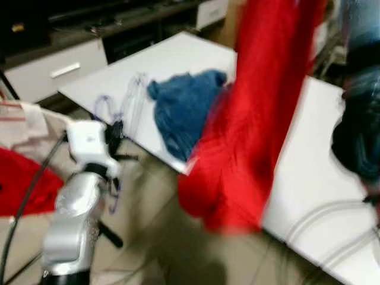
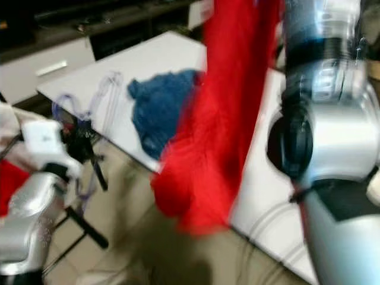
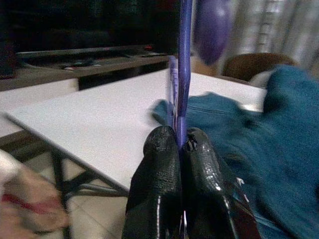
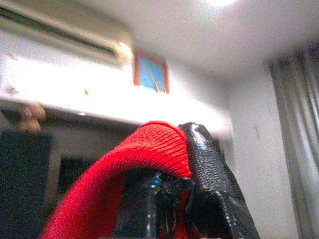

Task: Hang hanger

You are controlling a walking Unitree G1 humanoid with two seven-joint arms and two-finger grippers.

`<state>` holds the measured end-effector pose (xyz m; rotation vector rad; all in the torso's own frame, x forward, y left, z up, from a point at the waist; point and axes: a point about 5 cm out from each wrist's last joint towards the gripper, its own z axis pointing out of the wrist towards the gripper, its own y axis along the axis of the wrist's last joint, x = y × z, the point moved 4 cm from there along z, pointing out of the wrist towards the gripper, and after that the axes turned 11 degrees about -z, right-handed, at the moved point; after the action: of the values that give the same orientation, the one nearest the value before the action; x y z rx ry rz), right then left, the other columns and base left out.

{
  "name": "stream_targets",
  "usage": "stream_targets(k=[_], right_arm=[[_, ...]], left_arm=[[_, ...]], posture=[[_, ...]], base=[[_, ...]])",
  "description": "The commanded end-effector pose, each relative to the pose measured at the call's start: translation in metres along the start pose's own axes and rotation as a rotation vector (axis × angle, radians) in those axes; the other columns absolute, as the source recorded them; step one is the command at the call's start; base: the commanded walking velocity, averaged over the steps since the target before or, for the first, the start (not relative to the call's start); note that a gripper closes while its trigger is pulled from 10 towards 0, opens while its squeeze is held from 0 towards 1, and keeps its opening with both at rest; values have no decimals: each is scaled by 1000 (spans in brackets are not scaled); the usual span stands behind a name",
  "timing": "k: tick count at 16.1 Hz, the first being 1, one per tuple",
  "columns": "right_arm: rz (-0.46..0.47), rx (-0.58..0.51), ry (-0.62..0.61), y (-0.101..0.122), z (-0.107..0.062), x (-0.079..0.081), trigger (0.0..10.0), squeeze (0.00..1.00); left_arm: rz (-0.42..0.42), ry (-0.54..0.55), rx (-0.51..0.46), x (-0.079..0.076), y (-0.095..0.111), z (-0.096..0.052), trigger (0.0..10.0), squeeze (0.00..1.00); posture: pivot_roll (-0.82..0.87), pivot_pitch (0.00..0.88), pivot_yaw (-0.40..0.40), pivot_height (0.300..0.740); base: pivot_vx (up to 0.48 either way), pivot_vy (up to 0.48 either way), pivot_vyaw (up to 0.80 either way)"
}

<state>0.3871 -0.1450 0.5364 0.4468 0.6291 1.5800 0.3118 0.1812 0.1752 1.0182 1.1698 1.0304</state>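
A purple hanger (image 3: 182,74) stands upright between the black fingers of my left gripper (image 3: 180,138), which is shut on its thin wire. In the eye views that gripper (image 1: 116,141) is low on the left, just off the near corner of the white table (image 1: 178,56). My right arm (image 2: 326,136) is raised high, and the right gripper (image 4: 182,149) is shut on the ribbed edge of a red knit garment (image 1: 249,124). The garment hangs down in front of the table's edge. A blue garment (image 1: 184,110) lies crumpled on the table beside it.
Clear hangers (image 1: 323,228) lie on the table's near right part, and my right arm's black joint shows in front of its right edge. Red cloth (image 1: 24,181) lies low on the left. A dark cabinet with white drawers (image 1: 59,68) stands behind. Black stand legs (image 2: 89,228) cross the floor.
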Motion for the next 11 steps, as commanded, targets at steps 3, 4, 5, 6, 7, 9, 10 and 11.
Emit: stream_targets(k=[3, 4, 5, 6, 7, 9, 10, 11], right_arm=[[-173, 8, -35, -12, -7, -21, 10000, 0], [-271, 49, -30, -27, -12, -22, 10000, 0], [-379, 127, -24, -56, -26, -25, 10000, 0], [-475, 251, -9, -97, -51, -31, 10000, 0], [-554, 348, 19, -126, -71, -34, 10000, 0], [-565, 631, 97, -193, -130, -41, 10000, 0], [-539, 786, 136, -224, -170, -44, 10000, 0], [-501, 903, 134, -245, -206, -51, 10000, 0]], left_arm=[[1, -24, 2, -9, 0, -4, 10000, 0], [3, -27, 8, -9, -1, -5, 10000, 0], [5, -32, 16, -9, -3, -6, 10000, 0], [10, -38, 23, -10, -3, -6, 10000, 0], [13, -42, 26, -10, -3, -6, 10000, 0], [16, -43, 29, -10, -3, -5, 10000, 0], [17, -44, 32, -10, -4, -5, 10000, 0], [17, -48, 36, -11, -5, -5, 10000, 0]], posture=[[142, 0, -49, 740], [143, 0, -42, 740], [146, 1, -38, 740], [148, 1, -34, 740], [148, 2, -32, 740], [147, 4, -29, 740], [148, 5, -28, 740], [150, 6, -27, 740]], base=[[0, 0, 0], [0, 0, 0], [0, 0, 0], [0, 0, 0], [0, 0, 0], [0, 0, 0], [0, 0, 0], [0, 0, 0]])
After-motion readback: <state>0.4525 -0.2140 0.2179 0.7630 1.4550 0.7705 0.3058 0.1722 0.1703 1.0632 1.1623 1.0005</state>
